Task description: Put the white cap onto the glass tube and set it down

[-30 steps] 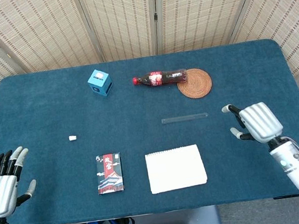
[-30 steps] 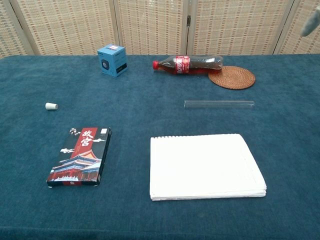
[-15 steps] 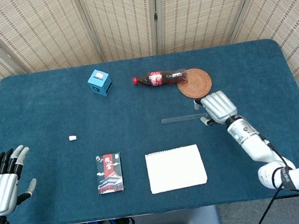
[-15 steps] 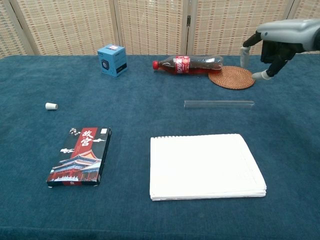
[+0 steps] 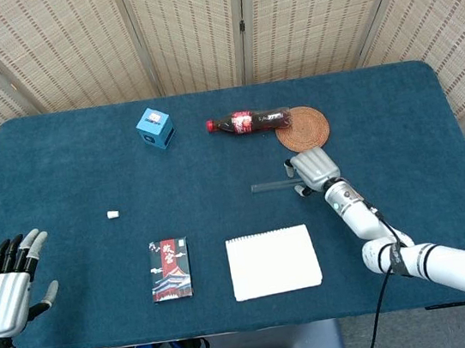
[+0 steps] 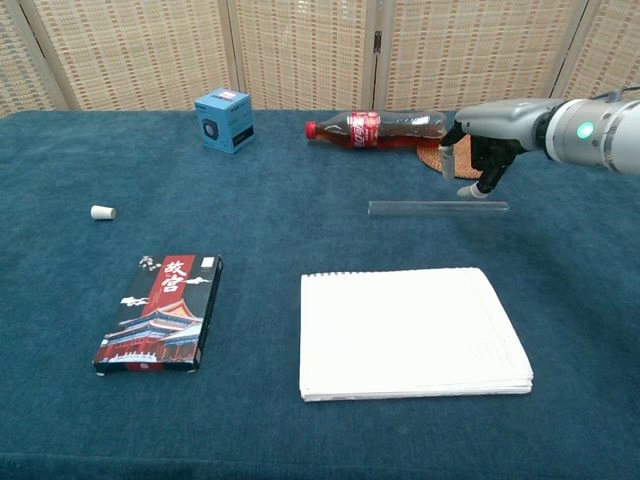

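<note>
The glass tube point(image 5: 271, 187) point(image 6: 420, 208) lies flat on the blue table, right of centre. My right hand point(image 5: 311, 169) point(image 6: 488, 128) hangs over the tube's right end, palm down and fingers apart, holding nothing. In the chest view its fingertips point(image 6: 480, 190) reach down to just above the tube; contact is not clear. The white cap point(image 5: 113, 214) point(image 6: 102, 212) lies alone far to the left. My left hand point(image 5: 5, 291) hovers at the table's front left corner with fingers spread and empty; only the head view shows it.
A cola bottle point(image 5: 251, 122) lies on its side against a woven coaster point(image 5: 304, 130) just behind the tube. A blue box point(image 5: 155, 128) stands at the back. A white notepad point(image 5: 273, 261) and a red-and-black card box point(image 5: 170, 268) lie near the front edge.
My right hand has swung in from the table's right side, leftward and away from the front edge, to the tube's right end. The left hand, tube and cap have stayed put.
</note>
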`<state>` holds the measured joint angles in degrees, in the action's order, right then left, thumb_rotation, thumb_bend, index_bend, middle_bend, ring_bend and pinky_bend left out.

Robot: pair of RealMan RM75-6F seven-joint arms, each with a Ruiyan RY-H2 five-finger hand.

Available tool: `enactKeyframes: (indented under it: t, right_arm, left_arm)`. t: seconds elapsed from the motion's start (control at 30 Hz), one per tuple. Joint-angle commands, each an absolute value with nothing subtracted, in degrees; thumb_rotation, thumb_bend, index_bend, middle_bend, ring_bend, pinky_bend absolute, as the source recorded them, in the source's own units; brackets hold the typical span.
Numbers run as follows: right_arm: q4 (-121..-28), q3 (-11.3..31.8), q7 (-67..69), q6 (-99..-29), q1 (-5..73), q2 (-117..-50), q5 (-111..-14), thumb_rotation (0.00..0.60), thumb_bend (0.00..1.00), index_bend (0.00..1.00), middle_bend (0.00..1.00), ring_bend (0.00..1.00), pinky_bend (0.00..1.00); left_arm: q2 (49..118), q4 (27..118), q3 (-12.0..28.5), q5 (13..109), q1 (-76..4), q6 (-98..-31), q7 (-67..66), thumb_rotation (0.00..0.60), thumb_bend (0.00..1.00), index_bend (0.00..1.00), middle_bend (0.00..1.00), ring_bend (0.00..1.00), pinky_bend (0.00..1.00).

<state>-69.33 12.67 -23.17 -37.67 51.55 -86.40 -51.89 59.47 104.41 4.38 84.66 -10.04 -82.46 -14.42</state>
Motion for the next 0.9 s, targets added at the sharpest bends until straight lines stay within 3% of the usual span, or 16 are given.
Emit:
enactKeyframes:
  t: [0.03, 0.9]
  right_arm:
    - [-66.0, 12.0, -22.9, -36.3, 53.0, -88.8, -50.4, 0.6, 0.29, 0.44, 1.0, 1.0, 1.0]
    - [-55.3, 9.9, -23.6, -32.6, 57.9, -95.6, -46.0, 0.6, 0.29, 0.45, 1.0, 1.0, 1.0]
  left_arm:
    - [59.5, 104.3, 4.3, 84.6, -10.0, -82.6, -14.3, 0.6, 0.33, 0.06, 0.0, 0.0, 0.0]
    - [60.4, 102.5, 3.8, 84.2, -9.7, -82.5, -13.0, 0.6, 0.33, 0.05, 0.0, 0.0, 0.0]
